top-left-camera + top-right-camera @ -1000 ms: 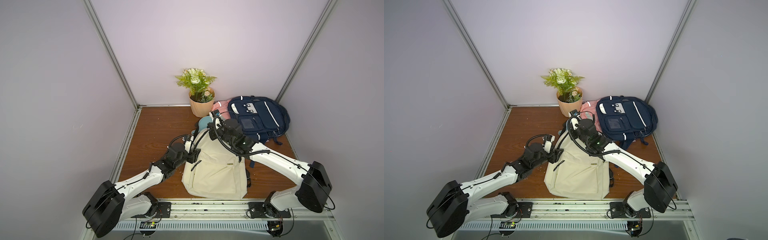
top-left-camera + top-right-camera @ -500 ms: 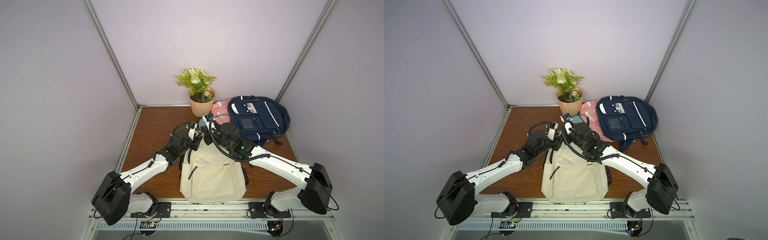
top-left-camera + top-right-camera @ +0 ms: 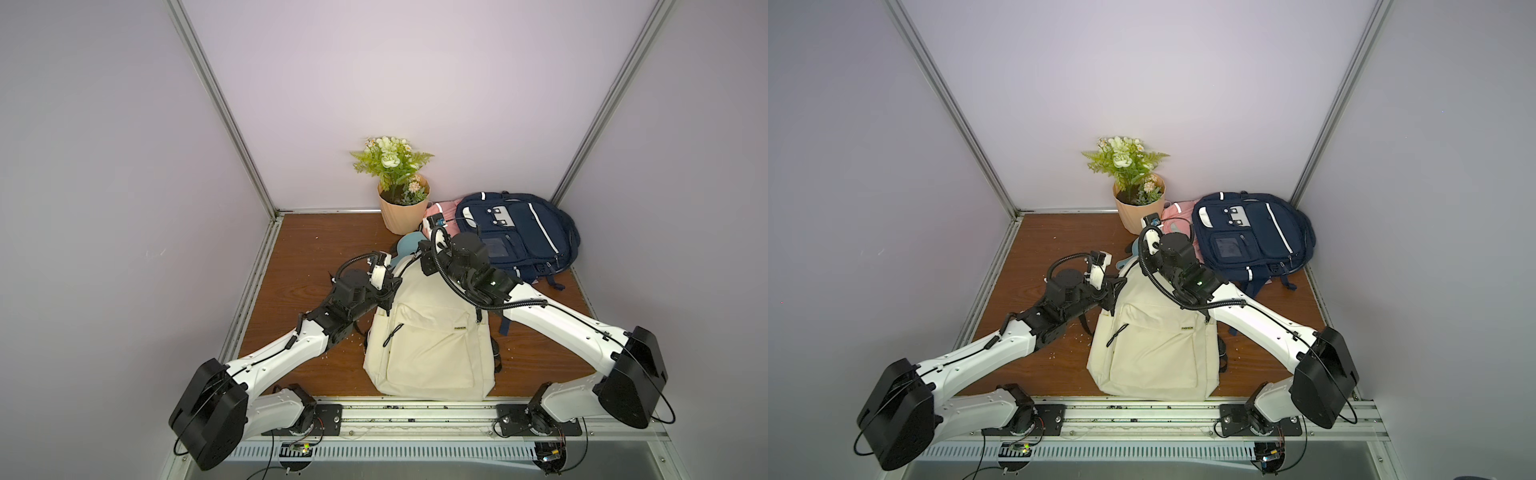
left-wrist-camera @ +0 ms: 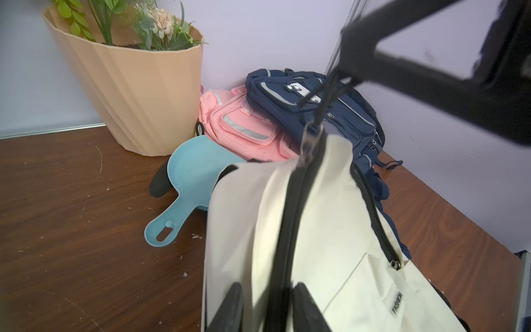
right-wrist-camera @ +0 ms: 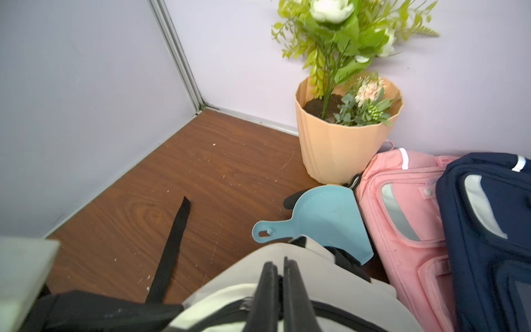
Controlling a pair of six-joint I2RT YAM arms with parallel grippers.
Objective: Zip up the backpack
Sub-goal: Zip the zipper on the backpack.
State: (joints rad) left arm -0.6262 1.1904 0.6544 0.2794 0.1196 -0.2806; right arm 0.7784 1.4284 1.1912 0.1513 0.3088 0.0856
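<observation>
The cream backpack (image 3: 428, 345) (image 3: 1154, 345) lies on the wooden table with its top towards the back. My left gripper (image 3: 387, 297) (image 4: 270, 301) is at its upper left side, shut on a fold of cream fabric and the black zipper band (image 4: 293, 215). My right gripper (image 3: 423, 264) (image 5: 281, 276) is over the bag's top, shut on the black pull cord (image 4: 324, 97). The cord runs taut to the metal zipper slider (image 4: 309, 140). Beyond the slider the band towards my left gripper looks closed.
An orange flower pot (image 3: 401, 216) stands at the back. A pink backpack (image 4: 244, 126) and a navy backpack (image 3: 519, 232) fill the back right corner. A blue scoop (image 4: 195, 175) lies just behind the cream bag's top. A loose black strap (image 5: 172, 247) trails on the table.
My left jaws have narrowed onto the bag's side. The left arm swung up to the bag's top, then dropped back to its upper left edge. The bag straightened. My right gripper stayed shut.
</observation>
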